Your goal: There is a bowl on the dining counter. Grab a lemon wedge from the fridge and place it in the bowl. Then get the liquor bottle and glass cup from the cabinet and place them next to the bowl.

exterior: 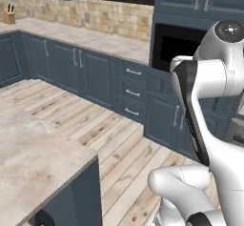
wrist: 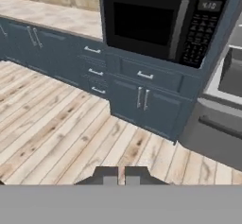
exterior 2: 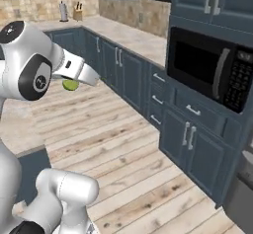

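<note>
At the gripper's tip in the right base view you can see the lemon wedge, a small yellow-green lump tucked under the white hand, carried well above the wooden floor. The gripper is pinching the wedge; in the hand view the two dark fingertips sit close together at the bottom edge, though the wedge itself is not clear between them.

Expect the wedge to be very light, soft and a little slippery, with a firmer rind. It should give under pressure, so you probably need only a gentle, steady squeeze. Too much force may crush it or squirt it out sideways. The best hold is likely across its thicker middle, rind against one finger, which is roughly how it seems to sit now; you cannot tell the exact contact.

The arm is folded compactly. Its lower link rises from the base, the elbow bends high, and the forearm reaches forward with the hand pointing out and down toward the floor and the blue base cabinets under the black microwave.

A corner of the tabletop, the dining island, shows at the lower left of the left base view, near the base. You see no bowl on that part, so judge that carrying remains before any release.
</note>
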Robot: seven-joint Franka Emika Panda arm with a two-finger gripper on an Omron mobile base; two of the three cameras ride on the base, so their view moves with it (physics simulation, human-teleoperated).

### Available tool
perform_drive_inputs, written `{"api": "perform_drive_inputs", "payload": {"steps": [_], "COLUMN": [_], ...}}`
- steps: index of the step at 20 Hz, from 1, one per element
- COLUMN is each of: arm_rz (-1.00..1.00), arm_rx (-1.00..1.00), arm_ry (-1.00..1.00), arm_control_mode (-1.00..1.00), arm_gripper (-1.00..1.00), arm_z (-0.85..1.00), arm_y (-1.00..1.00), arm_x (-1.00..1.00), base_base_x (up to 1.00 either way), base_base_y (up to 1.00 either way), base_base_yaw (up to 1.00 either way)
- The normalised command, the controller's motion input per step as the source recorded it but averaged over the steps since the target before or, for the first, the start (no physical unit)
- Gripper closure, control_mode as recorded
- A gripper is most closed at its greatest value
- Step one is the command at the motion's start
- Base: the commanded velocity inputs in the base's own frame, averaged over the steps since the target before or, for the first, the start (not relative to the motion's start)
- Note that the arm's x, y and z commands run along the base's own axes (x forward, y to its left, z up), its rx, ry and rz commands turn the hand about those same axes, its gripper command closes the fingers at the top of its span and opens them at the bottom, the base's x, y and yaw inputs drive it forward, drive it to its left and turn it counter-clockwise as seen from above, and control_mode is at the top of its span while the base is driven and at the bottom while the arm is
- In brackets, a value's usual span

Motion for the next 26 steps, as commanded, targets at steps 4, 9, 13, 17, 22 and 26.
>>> {"api": "perform_drive_inputs", "payload": {"steps": [4, 9, 13, 17, 22, 26], "arm_rz": [0.0, 0.0, 0.0, 0.0, 0.0, 0.0], "arm_rx": [0.0, 0.0, 0.0, 0.0, 0.0, 0.0], "arm_ry": [0.0, 0.0, 0.0, 0.0, 0.0, 0.0], "arm_control_mode": [1.0, 1.0, 1.0, 1.0, 1.0, 1.0], "arm_gripper": [1.0, 1.0, 1.0, 1.0, 1.0, 1.0], "arm_z": [0.0, 0.0, 0.0, 0.0, 0.0, 0.0], "arm_y": [0.0, 0.0, 0.0, 0.0, 0.0, 0.0], "arm_x": [0.0, 0.0, 0.0, 0.0, 0.0, 0.0], "base_base_x": [-0.36, -0.23, -0.15, -0.08, -0.01, 0.0], "base_base_y": [0.56, 0.58, 0.57, 0.55, 0.65, 0.97], "base_base_yaw": [0.8, 0.75, 0.71, 0.67, 0.55, 0.27]}}
